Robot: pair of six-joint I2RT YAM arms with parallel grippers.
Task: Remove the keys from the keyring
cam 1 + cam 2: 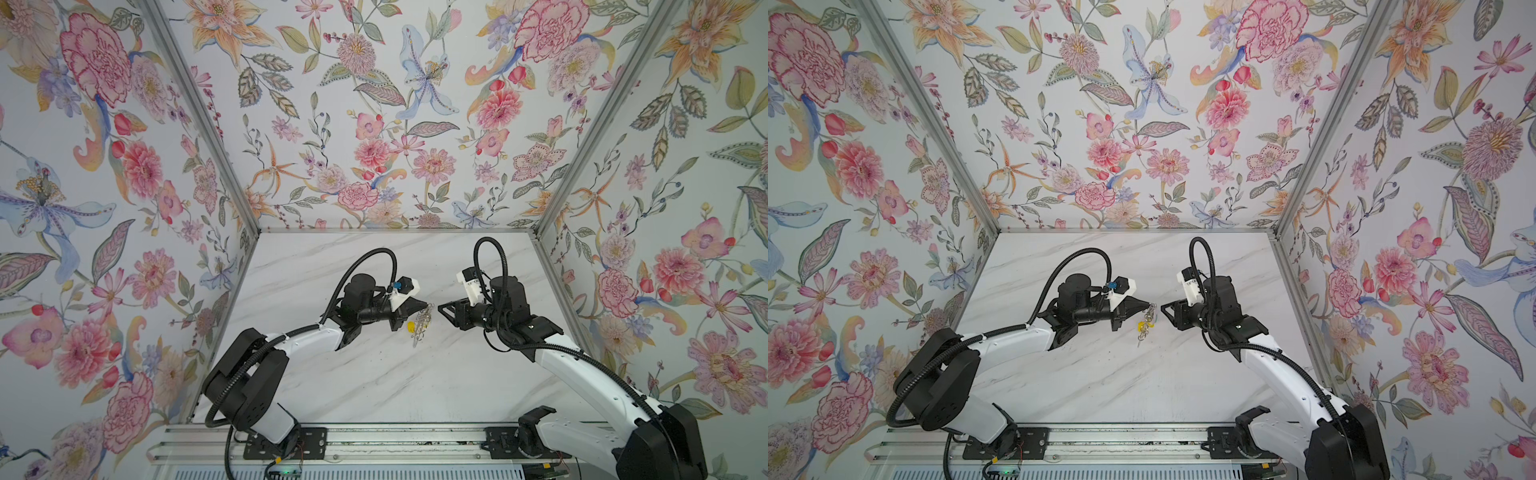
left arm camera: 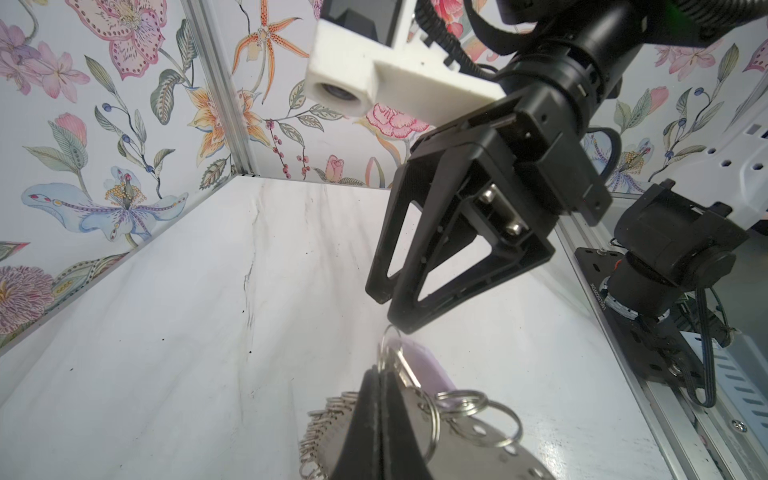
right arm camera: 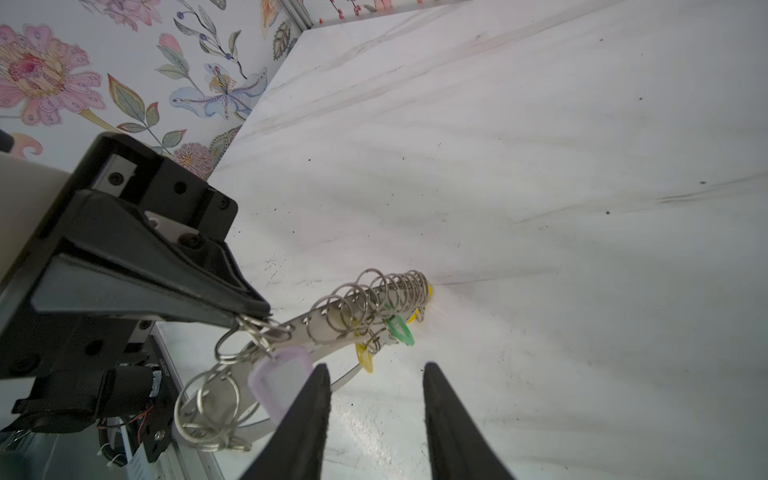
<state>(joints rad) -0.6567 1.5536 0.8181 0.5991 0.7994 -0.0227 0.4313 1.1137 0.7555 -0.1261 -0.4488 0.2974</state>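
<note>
Flowered walls (image 1: 374,124) close three sides of a white marble desk (image 1: 374,374). Near the middle of the desk, the keyring (image 1: 422,322) (image 1: 1147,322) hangs between the two arms in both top views. In the right wrist view its flat plate (image 3: 332,320) slants down toward the desk, and many wire rings (image 3: 390,291) stand along its edge. I cannot tell if its low end touches the desk.

The keys are on the keyring. Their tags show better than their metal: a lilac tag (image 3: 282,382) (image 2: 419,361) near the high end, and a green tag (image 3: 401,330) and a yellow tag (image 3: 365,357) (image 1: 411,327) farther down.

The left gripper (image 1: 426,304) (image 1: 1147,306) (image 2: 380,370) (image 3: 257,309) is closed tight on the high end of the keyring and holds it up.

The right gripper (image 1: 440,309) (image 1: 1163,309) (image 2: 390,307) (image 3: 376,368) faces it, just beside the lilac tag. Its jaws stand partly apart with desk and a bit of the keyring in view between them, and it holds nothing. I cannot tell if one finger (image 3: 307,415) touches the tag.
</note>
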